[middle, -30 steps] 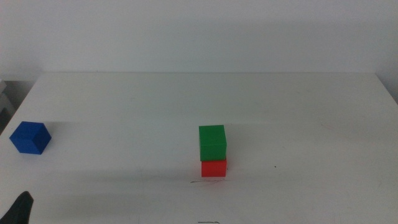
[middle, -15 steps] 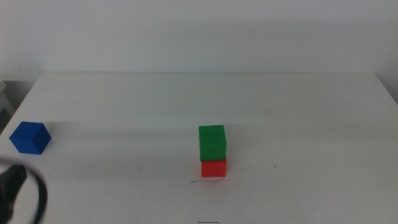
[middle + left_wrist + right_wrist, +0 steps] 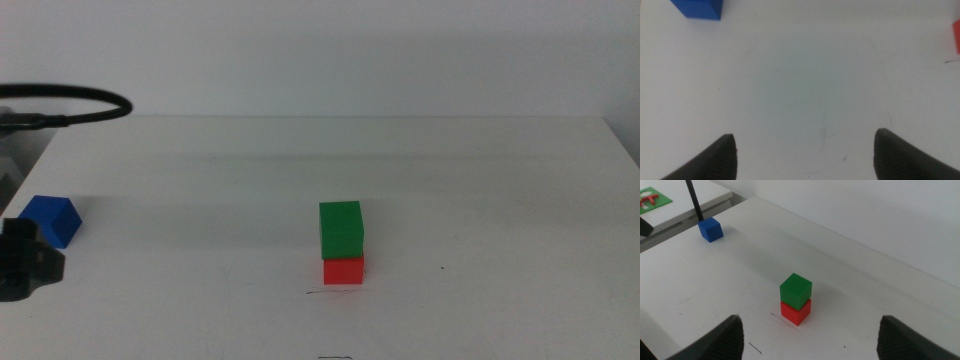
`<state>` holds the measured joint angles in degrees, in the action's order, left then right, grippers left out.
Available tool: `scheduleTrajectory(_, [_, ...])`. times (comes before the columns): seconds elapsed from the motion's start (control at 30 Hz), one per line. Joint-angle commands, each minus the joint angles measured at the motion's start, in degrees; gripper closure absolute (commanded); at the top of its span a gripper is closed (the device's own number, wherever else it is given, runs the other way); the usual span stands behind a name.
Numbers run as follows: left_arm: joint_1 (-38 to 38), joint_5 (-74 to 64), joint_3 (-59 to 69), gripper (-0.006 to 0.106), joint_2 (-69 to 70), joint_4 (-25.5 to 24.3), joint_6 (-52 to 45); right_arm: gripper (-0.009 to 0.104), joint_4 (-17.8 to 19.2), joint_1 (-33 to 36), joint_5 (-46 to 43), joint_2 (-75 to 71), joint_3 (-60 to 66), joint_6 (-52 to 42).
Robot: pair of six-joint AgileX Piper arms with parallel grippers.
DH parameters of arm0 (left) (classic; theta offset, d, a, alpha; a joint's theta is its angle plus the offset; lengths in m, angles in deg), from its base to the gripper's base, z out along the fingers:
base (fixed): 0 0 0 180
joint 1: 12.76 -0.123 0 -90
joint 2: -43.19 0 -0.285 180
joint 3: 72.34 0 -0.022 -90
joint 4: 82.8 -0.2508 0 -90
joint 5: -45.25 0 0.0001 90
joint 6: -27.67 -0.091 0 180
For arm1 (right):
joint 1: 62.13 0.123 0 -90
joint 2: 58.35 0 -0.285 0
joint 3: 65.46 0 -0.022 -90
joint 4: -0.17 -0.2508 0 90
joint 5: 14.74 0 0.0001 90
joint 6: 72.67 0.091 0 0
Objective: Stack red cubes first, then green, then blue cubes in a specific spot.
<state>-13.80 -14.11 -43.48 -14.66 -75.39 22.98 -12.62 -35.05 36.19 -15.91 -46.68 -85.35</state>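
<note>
The green cube sits on the red cube near the table's middle, just behind the short dark line of the spot. The blue cube lies alone at the far left. My left arm is at the left edge, just in front of the blue cube. Its gripper is open and empty above bare table, with the blue cube ahead of it. My right gripper is open and empty, out of the middle view, looking at the stack and the blue cube.
A black cable loop hangs over the table's back left corner. A side surface with a green card lies beyond the table's left edge. White tabletop stretches to the right of the stack.
My left arm has come up from the bottom left corner towards the blue cube, and its cable loop now shows at the back left. The cubes have not moved.
</note>
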Motion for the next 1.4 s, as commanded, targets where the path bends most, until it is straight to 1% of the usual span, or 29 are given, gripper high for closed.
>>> scheduleTrajectory(0.0, [-0.09, 2.44, -2.05, 0.007, -2.34, 0.61, 0.31, 0.027, -0.56, -0.44, -4.11, 0.31, -1.26, -0.68])
scheduleTrajectory(0.07, [-0.15, 1.70, -2.05, 0.007, -4.55, 0.49, 2.21, 0.027, -0.56, -0.44, -4.11, 0.31, -1.26, -0.68])
scheduleTrajectory(0.27, [-0.33, -0.98, -2.54, 0.007, -10.16, -2.69, 8.10, 0.027, -0.56, -0.44, -4.11, 0.31, -1.26, -0.68])
scheduleTrajectory(0.33, [-1.55, -2.15, -4.77, 0.007, -13.05, -2.99, 7.75, 0.027, -0.56, -0.44, -4.11, 0.31, -1.26, -0.68])
scheduleTrajectory(0.43, [-4.89, -5.29, -9.46, 0.007, -18.59, -2.72, 2.99, 0.027, -0.56, -0.44, -4.11, 0.31, -1.26, -0.68])
scheduleTrajectory(0.63, [-13.12, -8.27, -18.95, 0.007, -28.76, -0.35, -8.76, 0.027, -0.56, -0.44, -4.11, 0.31, -1.26, -0.68])
scheduleTrajectory(0.73, [-15.43, -8.16, -22.89, 0.007, -33.40, -0.35, -11.96, 0.027, -0.56, -0.44, -4.11, 0.31, -1.26, -0.68])
scheduleTrajectory(1.03, [-16.35, -8.19, -36.65, 0.007, -48.28, -0.39, -16.67, 0.027, -0.56, -0.44, -4.11, 0.31, -1.26, -0.68])
scheduleTrajectory(1.13, [-16.35, -9.45, -41.50, 0.007, -53.16, -0.47, -16.86, 0.027, -0.56, -0.44, -4.11, 0.31, -1.26, -0.68])
scheduleTrajectory(1.37, [-16.35, -10.40, -47.95, 0.007, -60.89, 0.28, -18.28, 0.027, -0.56, -0.44, -4.11, 0.31, -1.26, -0.68])
